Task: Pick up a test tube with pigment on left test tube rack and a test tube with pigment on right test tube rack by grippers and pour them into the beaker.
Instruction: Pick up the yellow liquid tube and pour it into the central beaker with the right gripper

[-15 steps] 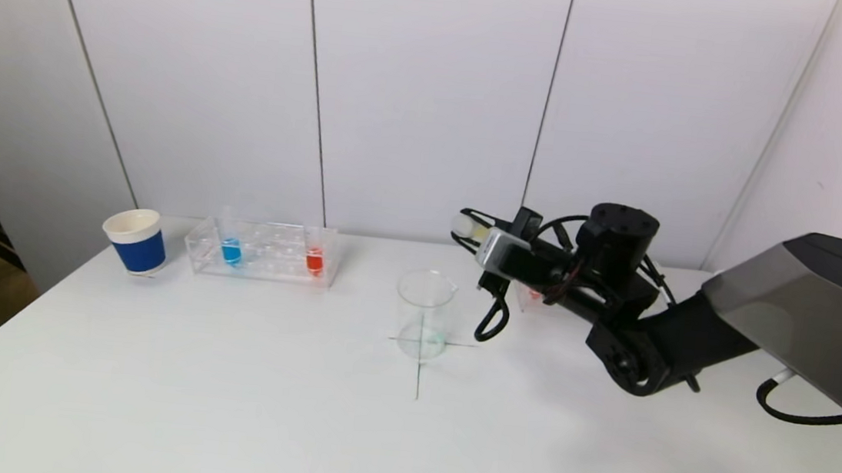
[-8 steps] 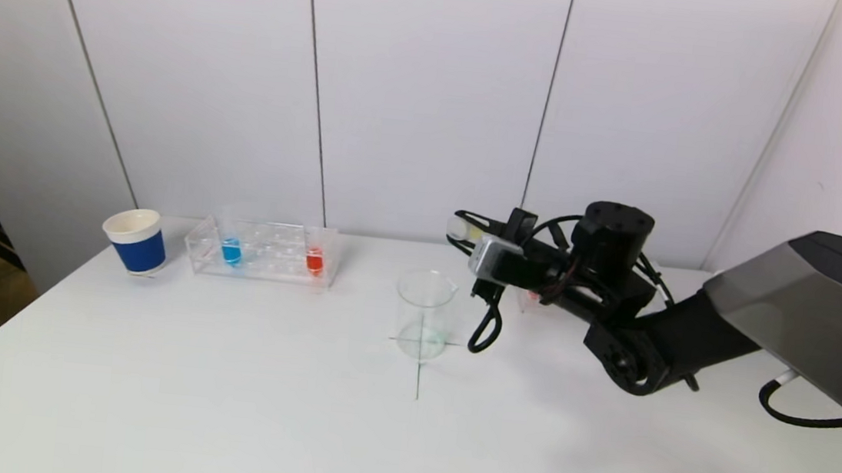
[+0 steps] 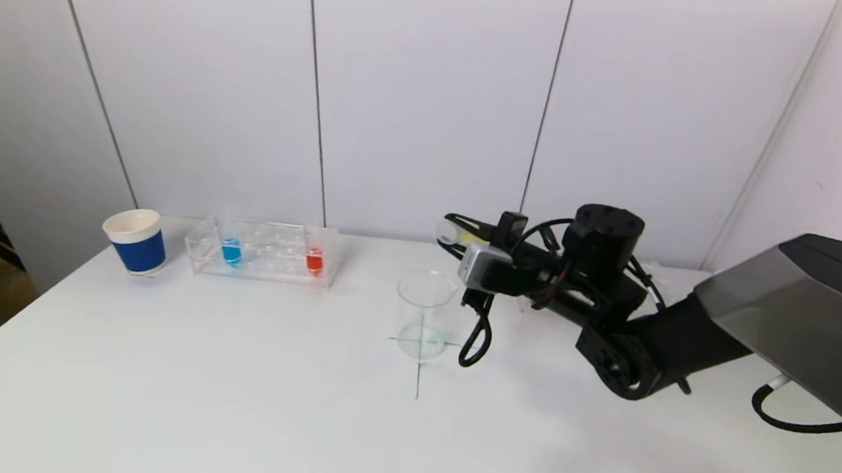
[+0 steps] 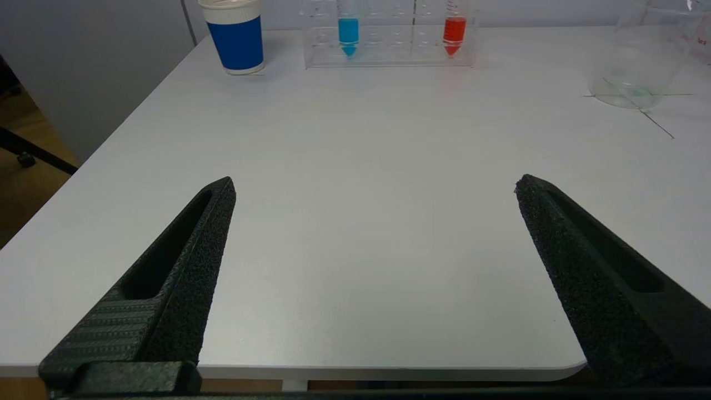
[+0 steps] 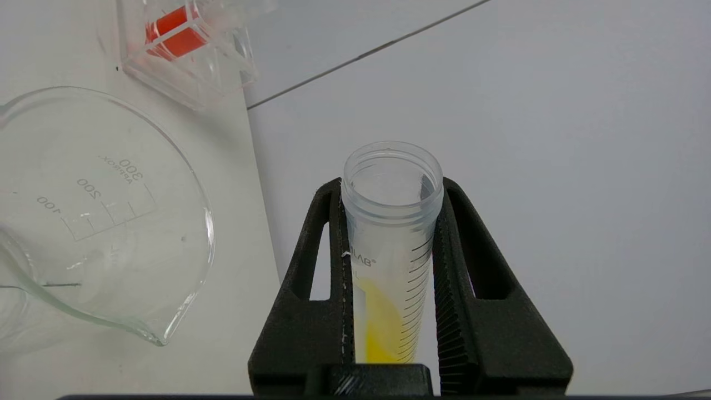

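My right gripper (image 3: 456, 234) is shut on a test tube (image 5: 389, 244) that holds yellow pigment. The tube (image 3: 449, 231) lies nearly level, its open mouth just above and behind the right side of the beaker's rim. The clear glass beaker (image 3: 425, 314) stands on a cross mark at mid-table with a faint greenish film at its bottom. The left rack (image 3: 263, 251) holds a blue tube (image 3: 231, 251) and a red tube (image 3: 314, 261). The right rack is hidden behind my right arm. My left gripper (image 4: 375, 183) hangs open over the table's front left edge, holding nothing.
A blue and white paper cup (image 3: 135, 241) stands left of the left rack. The white wall runs close behind the racks. My right arm (image 3: 690, 332) stretches in from the right across the back half of the table (image 3: 219, 402).
My right gripper has carried the yellow tube leftward, bringing its mouth closer to the beaker. The left gripper has not moved.
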Action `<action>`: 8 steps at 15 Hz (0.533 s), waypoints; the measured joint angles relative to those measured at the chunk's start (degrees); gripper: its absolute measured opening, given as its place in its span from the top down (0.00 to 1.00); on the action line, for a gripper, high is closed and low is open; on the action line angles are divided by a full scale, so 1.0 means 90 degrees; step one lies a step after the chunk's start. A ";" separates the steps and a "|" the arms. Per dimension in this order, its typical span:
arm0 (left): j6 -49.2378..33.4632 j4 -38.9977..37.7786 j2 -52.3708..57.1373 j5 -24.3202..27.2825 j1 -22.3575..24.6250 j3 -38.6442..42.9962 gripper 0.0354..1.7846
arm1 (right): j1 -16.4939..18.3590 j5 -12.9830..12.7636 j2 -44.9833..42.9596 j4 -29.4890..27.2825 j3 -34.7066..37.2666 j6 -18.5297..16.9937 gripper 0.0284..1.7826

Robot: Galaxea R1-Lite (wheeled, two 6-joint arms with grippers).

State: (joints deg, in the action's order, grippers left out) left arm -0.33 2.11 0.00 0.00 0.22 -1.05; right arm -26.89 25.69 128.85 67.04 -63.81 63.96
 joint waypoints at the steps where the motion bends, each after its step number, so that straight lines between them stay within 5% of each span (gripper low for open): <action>1: 0.0000 0.0000 0.0000 0.0000 0.0003 0.0000 0.01 | -0.0009 0.0007 0.0000 -0.0004 0.0005 0.0041 0.75; 8: 0.0000 0.0000 0.0000 0.0000 0.0000 0.0001 0.01 | -0.0009 0.0192 0.0015 0.0003 0.0039 0.0398 0.75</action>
State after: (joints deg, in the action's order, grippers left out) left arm -0.33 2.11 0.00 0.00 0.22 -1.04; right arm -26.98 27.42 128.99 67.06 -63.45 67.55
